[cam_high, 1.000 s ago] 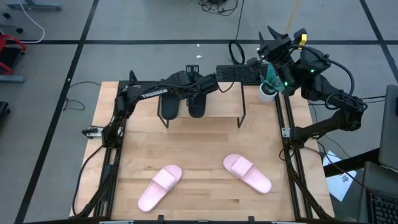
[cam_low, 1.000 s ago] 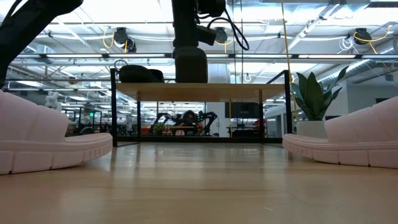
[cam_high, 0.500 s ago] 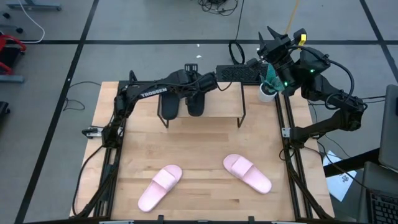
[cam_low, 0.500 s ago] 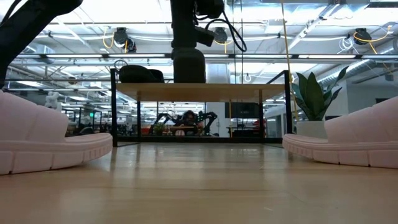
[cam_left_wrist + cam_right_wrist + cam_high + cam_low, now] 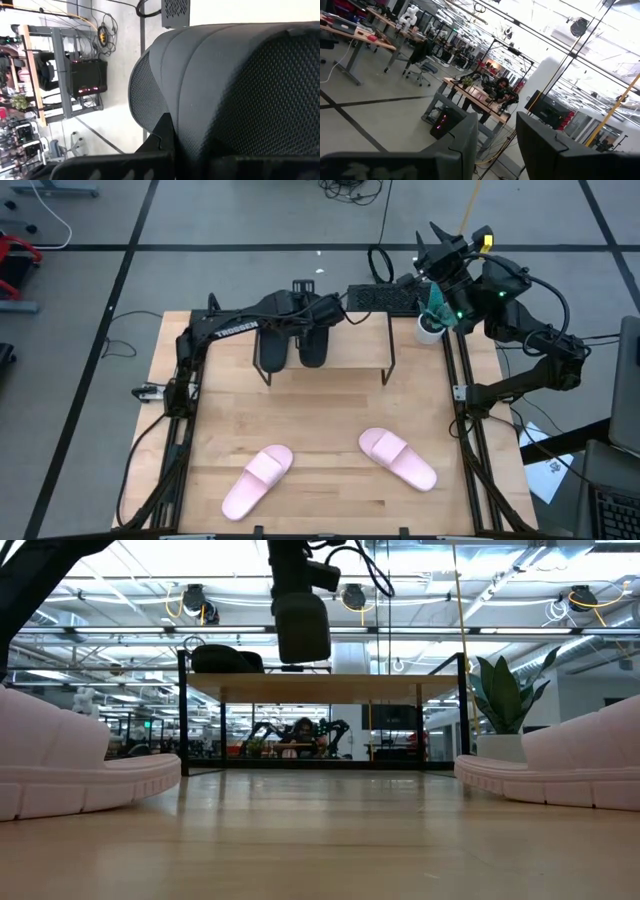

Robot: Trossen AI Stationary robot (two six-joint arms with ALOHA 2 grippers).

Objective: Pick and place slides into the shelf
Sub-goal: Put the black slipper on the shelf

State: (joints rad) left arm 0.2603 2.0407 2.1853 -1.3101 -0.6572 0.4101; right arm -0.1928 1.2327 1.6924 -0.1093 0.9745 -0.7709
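Two black slides are at the shelf [image 5: 350, 345]. One [image 5: 270, 348] lies on the plank's left end and shows as a dark hump [image 5: 225, 658] in the low view. My left gripper [image 5: 322, 320] is shut on the other black slide [image 5: 313, 350], which hangs just above the plank [image 5: 330, 687]. Two pale pink slides [image 5: 257, 480] [image 5: 398, 458] lie sole-down on the table's near half. My right gripper [image 5: 495, 145] is raised beyond the far right corner [image 5: 440, 245], open, with nothing between its fingers. My left gripper is shut on the black slide close to its broad strap [image 5: 200, 100]. The slide fills the wrist view, and only one finger [image 5: 162, 134] shows beside it, so the place of contact is hidden. The fingers slant down from the table's left. The slide hangs below them, its lower end [image 5: 302, 658] clear of the plank.
A potted plant [image 5: 430, 325] stands just right of the shelf. The plank's right half [image 5: 360, 350] is bare wood. Black frame rails [image 5: 470, 460] run along the table's left and right edges.
My left gripper, still shut, has risen and gone a little toward the table's left edge. The black slide it holds stood with its lower end on the plank and is now lifted clear of it.
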